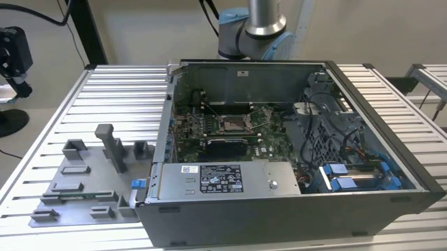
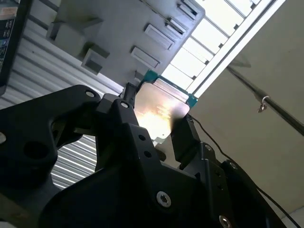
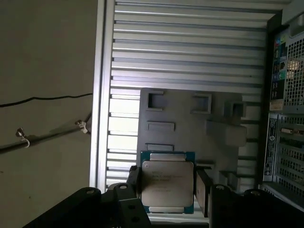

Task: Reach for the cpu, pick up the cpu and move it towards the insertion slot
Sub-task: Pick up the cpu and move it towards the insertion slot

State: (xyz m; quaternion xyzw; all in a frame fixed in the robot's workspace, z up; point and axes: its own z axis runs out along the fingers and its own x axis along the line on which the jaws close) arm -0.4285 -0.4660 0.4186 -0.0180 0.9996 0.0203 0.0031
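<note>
1. The end effector (image 3: pixel 167 191) is clenched on the cpu (image 3: pixel 167 183); in both wrist views its dark fingers (image 3: pixel 203 190) press against two opposite edges of the chip, whose pale metal top faces the cameras.
2. The cpu hangs in the air above the grey fixture plate (image 3: pixel 190 128), clear of its blocks and pockets; the reach and the pick-up therefore look done.
3. The insertion slot (image 1: pixel 234 124) sits open in the green circuit board (image 1: pixel 269 149) on the floor of the computer case (image 1: pixel 293 219), its metal frame round a dark centre; nothing rests in it.
4. The plate lies at the exterior view's left, just beside the case, so the chip is judged well apart from the slot; the carry towards it is the part left to do, and how much of it is made I cannot tell.
5. The arm (image 1: pixel 253 26) rises at the far side of the case.
6. The tabletop (image 1: pixel 119 99) is made of pale metal slats with dark gaps between them; it carries both plate and case.
7. A silver box (image 1: pixel 223 179) with a white label lies along the case's near side.
8. Beyond the tabletop's edge lies a plain beige floor (image 3: pixel 47 161) crossed by a thin dark cable (image 3: pixel 47 99); a pale wall (image 1: pixel 154 26) closes the far side of the room.
</note>
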